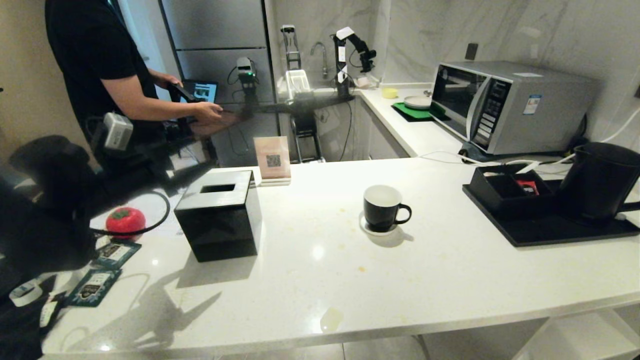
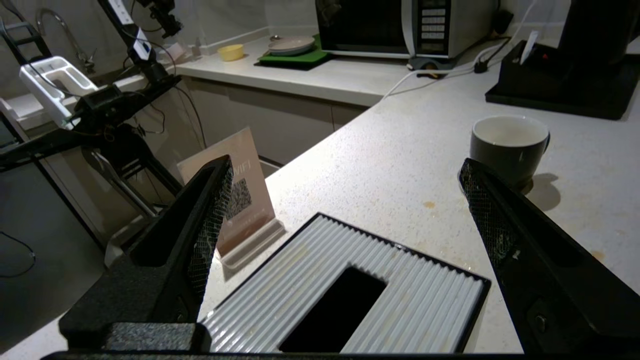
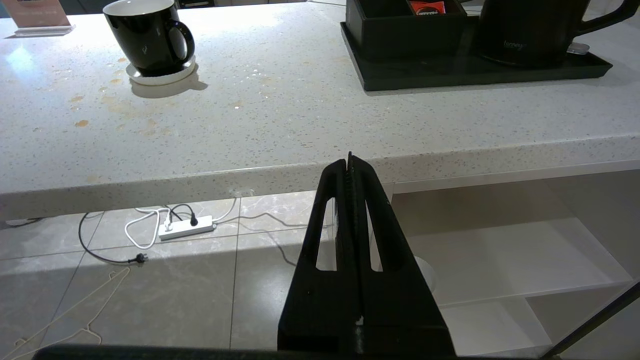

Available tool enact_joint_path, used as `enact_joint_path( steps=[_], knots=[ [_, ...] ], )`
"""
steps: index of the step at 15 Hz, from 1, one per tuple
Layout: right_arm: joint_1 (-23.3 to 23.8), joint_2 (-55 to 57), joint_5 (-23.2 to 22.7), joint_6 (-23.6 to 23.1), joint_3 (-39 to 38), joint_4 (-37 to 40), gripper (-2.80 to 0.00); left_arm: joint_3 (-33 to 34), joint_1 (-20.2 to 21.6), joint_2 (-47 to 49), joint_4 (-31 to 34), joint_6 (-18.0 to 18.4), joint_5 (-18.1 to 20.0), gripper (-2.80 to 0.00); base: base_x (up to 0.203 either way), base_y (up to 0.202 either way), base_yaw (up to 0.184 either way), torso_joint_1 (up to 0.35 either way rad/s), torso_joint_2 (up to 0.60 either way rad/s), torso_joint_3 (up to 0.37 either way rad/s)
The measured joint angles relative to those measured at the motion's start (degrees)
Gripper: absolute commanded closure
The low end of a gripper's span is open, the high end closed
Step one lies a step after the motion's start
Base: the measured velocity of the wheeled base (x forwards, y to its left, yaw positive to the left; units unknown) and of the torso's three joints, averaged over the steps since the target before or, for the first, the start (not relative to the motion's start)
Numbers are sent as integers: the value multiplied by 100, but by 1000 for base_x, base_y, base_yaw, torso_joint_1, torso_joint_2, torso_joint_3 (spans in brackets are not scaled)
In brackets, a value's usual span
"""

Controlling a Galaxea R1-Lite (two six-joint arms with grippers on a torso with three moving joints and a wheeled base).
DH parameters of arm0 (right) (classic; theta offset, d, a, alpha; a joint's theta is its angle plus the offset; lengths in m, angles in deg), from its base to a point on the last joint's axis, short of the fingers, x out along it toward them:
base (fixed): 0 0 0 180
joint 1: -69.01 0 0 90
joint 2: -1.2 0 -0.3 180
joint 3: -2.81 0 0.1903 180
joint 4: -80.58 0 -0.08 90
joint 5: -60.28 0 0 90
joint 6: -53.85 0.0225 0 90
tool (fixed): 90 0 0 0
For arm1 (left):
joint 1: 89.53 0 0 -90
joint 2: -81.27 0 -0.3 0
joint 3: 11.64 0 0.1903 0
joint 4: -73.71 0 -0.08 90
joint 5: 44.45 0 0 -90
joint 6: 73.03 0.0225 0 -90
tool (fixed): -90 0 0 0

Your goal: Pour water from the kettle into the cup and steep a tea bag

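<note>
1. The left gripper (image 2: 345, 200) is held above the tissue box (image 2: 350, 295), jaws spread wide and empty.
2. The right gripper (image 3: 351, 165) is parked beyond the table (image 3: 300, 130) edge, jaws clenched on nothing.
3. The cup (image 1: 383, 207) is seen on its saucer mid-table; the kettle (image 1: 600, 180) is on the black tray (image 1: 550, 232).
4. Tea bags are made out; fetching one is judged the step in hand.
5. The tissue box and sign (image 1: 272, 159) are to be cleared.

A kitchen: a white speckled worktop (image 1: 450, 280), a microwave (image 1: 505, 105), a sink tap (image 1: 318, 50), marble-look walls and a tall steel fridge (image 1: 220, 45).
</note>
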Motion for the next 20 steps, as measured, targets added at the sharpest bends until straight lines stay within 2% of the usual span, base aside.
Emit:
enact_joint_path(
  steps=[5,6,15,20],
  knots=[
    [0,0,-1,-2,0,0,0,0,-13,-218,-18,-26,12,-280,0,0,0,0,0,0],
    [0,0,-1,-2,0,0,0,-2,-29,-235,-59,-26,13,0,0,0,0,0,0,0],
    [0,0,-1,-2,0,0,0,35,-55,-588,-193,-34,49,0,0,0,0,0,0,0],
    [0,0,-1,-2,0,0,0,126,-211,-1052,-197,-36,28,0,0,0,0,0,0,0]
  ],
)
